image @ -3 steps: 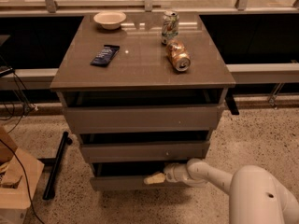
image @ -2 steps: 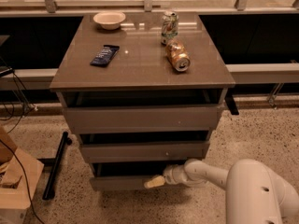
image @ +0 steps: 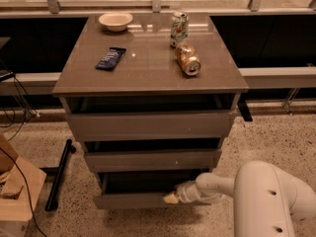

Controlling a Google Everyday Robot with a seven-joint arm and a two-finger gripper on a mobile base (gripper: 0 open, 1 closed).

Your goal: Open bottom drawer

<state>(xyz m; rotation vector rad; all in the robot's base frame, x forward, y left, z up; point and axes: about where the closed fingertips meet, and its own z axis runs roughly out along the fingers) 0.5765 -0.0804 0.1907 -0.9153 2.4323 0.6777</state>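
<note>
The bottom drawer (image: 133, 200) is the lowest and narrowest of three grey-brown flat fronts in the cabinet. It stands partly pulled out, with its dark inside (image: 148, 181) showing above the front. My gripper (image: 171, 197) reaches in from the right on the white arm (image: 217, 186). Its pale tip is at the top edge of the bottom drawer's front, towards its right end.
The top drawer (image: 148, 126) and the middle drawer (image: 150, 160) are also slightly out. On the cabinet top (image: 148, 73) are a bowl (image: 115, 20), a dark snack bar (image: 110, 58), an upright can (image: 179, 28) and a lying can (image: 188, 59). A black bar (image: 58, 174) and a cardboard box (image: 15, 191) are on the floor at left.
The bottom drawer's front has come a little further out towards the camera, and my gripper has come with it, still at the drawer's top edge.
</note>
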